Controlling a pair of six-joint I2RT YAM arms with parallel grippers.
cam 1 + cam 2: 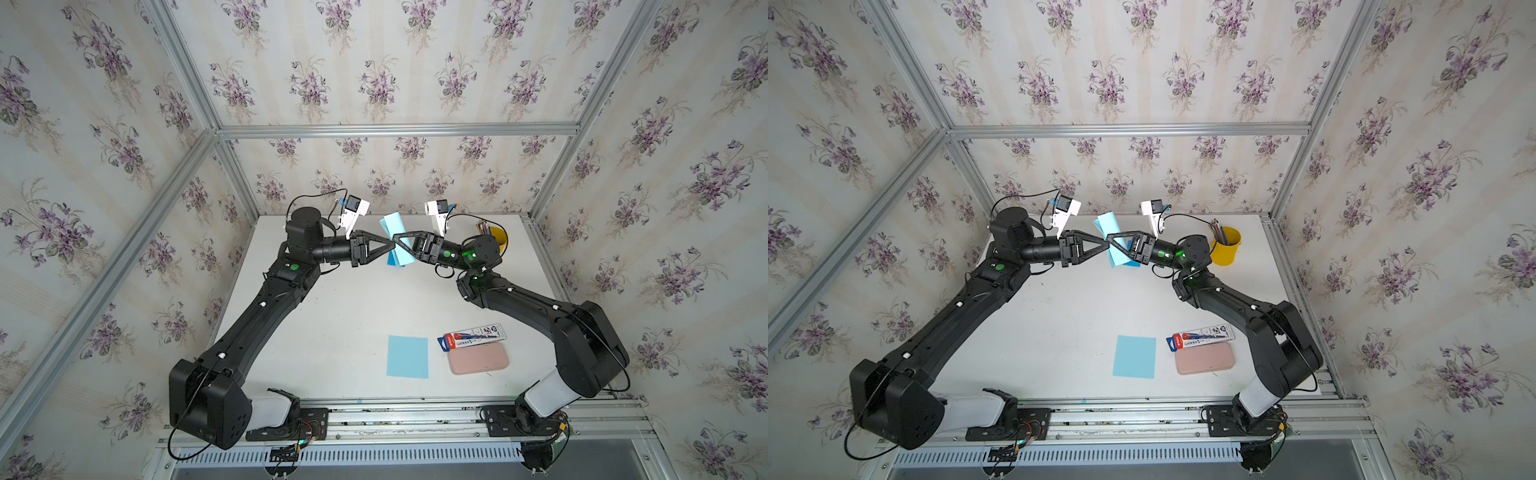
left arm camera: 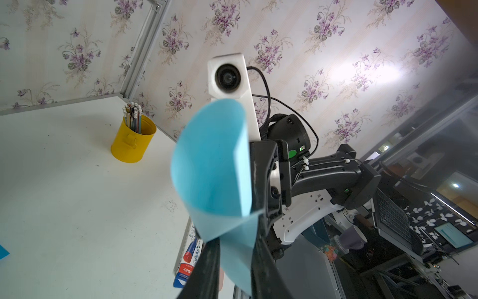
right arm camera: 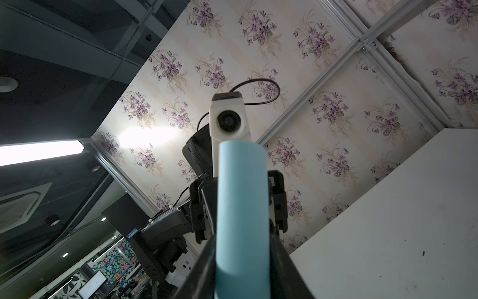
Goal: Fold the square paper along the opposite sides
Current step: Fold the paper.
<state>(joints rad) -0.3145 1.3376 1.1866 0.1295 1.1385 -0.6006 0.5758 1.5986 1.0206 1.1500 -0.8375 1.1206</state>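
Note:
The light blue square paper (image 1: 400, 245) hangs in the air above the far middle of the table, curled over on itself into a loose loop. My left gripper (image 1: 393, 246) and right gripper (image 1: 395, 238) meet tip to tip on it from opposite sides, both shut on it. In the left wrist view the paper (image 2: 212, 165) bows out between my left gripper's (image 2: 236, 248) dark fingers (image 2: 207, 271). In the right wrist view the paper (image 3: 241, 207) fills the gap of my right gripper (image 3: 241, 261) as a rounded strip. Both top views show this, with the paper (image 1: 1115, 245) partly hidden behind the fingers.
A second blue sheet (image 1: 407, 356) lies flat near the table's front. Right of it are a pink case (image 1: 478, 358) and a packaged pen (image 1: 471, 334). A yellow cup of pencils (image 1: 496, 237) stands at the back right, close behind my right wrist.

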